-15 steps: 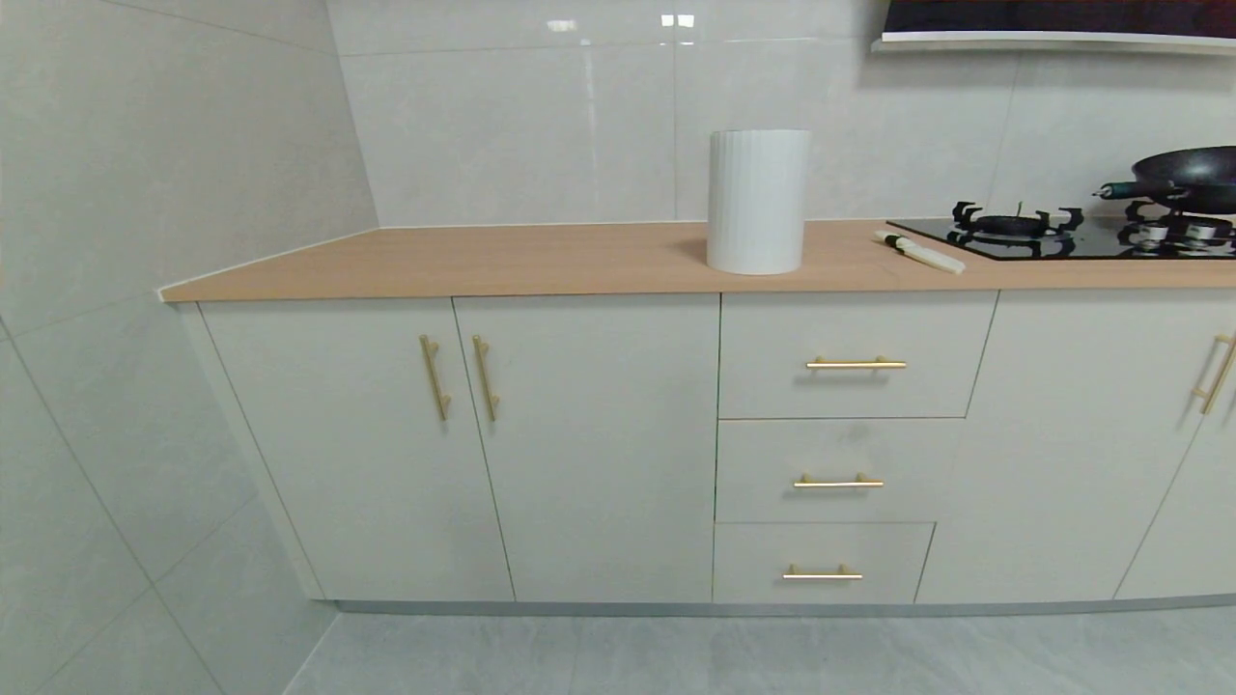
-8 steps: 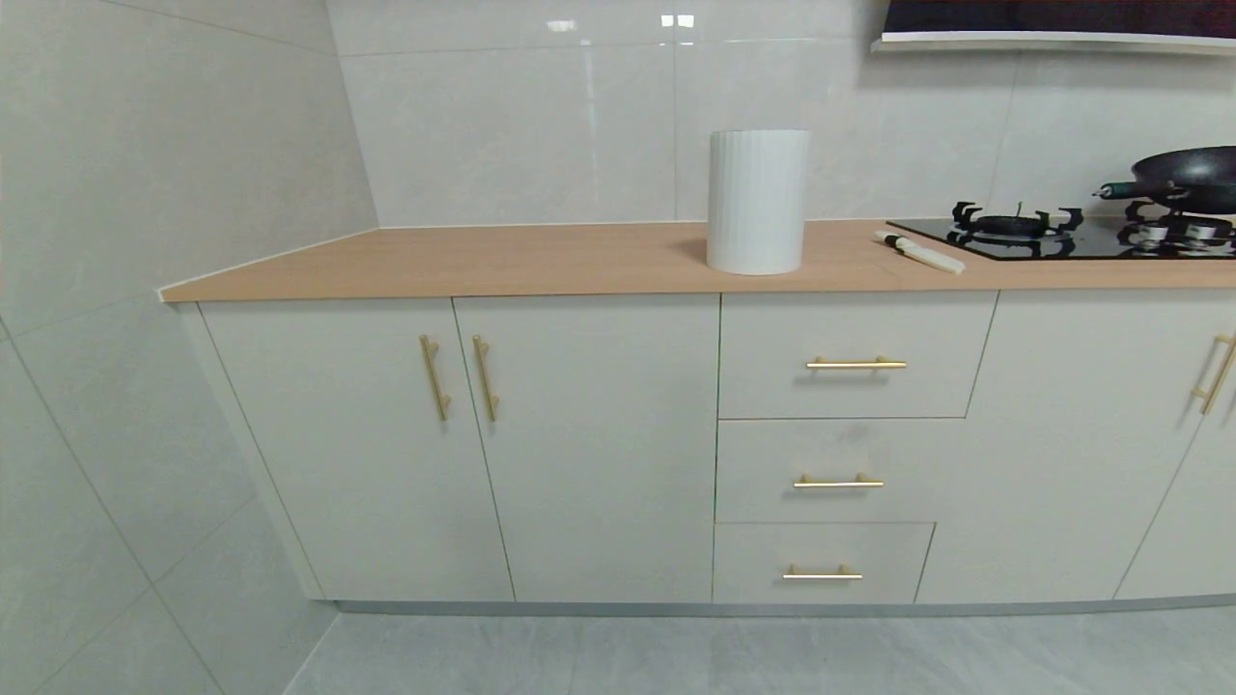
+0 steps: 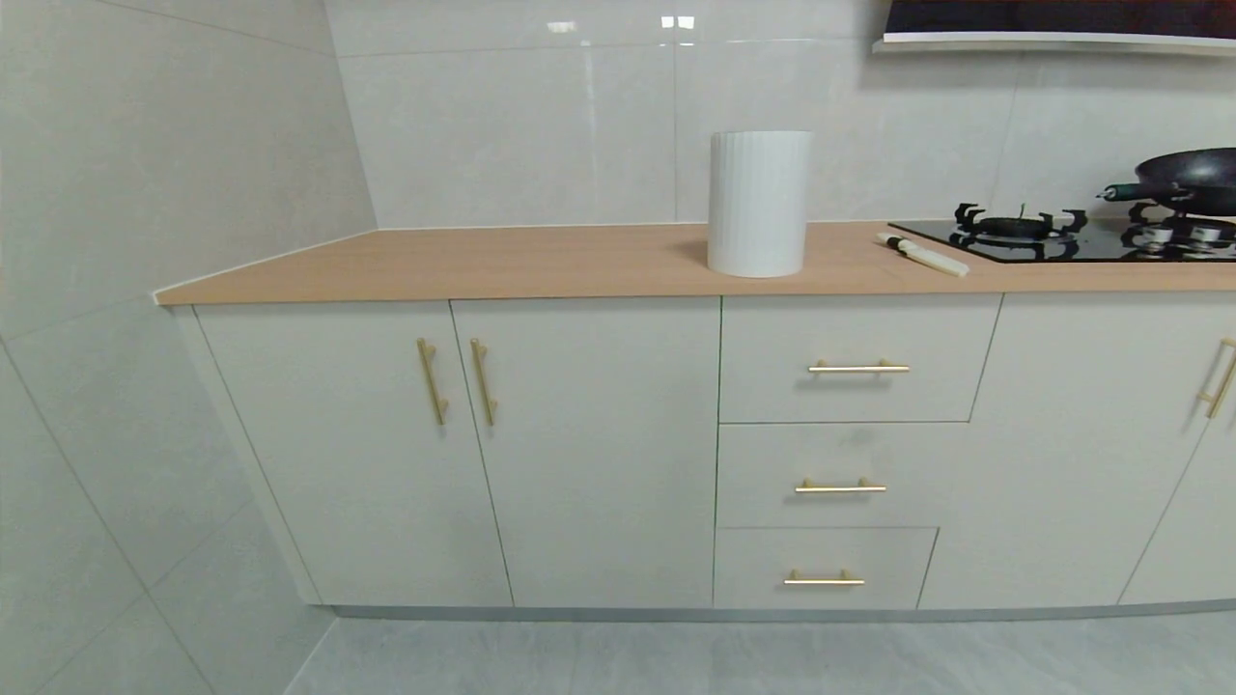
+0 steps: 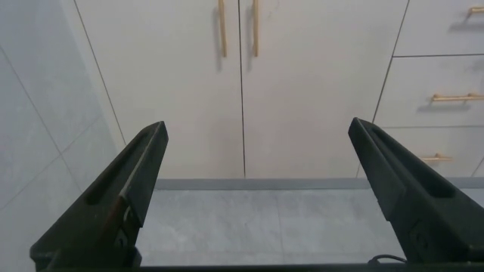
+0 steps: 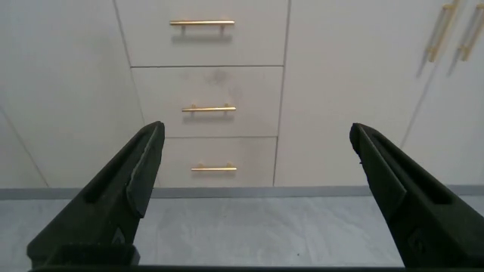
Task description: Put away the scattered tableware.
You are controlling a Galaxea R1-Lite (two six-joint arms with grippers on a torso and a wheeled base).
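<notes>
- Left gripper (image 4: 257, 132): fingers wide apart, nothing between them, facing the double cabinet doors (image 4: 302, 83).
- Right gripper (image 5: 257, 134): fingers wide apart, holding nothing, facing the drawer stack (image 5: 208, 87).
- Cream-handled utensil (image 3: 922, 253) lies flat on the bench (image 3: 541, 261), just beside the hob (image 3: 1062, 241).
- White ribbed holder (image 3: 759, 203) stands upright on the bench, near the utensil but not touching it.
- Black pan (image 3: 1188, 179) sits on the hob.

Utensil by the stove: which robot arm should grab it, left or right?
Right, probably. The utensil lies on the counter beside the stove, right of the white canister. The right gripper, open, faces the drawers below it; the left gripper, open, faces the cupboard doors farther left.
</notes>
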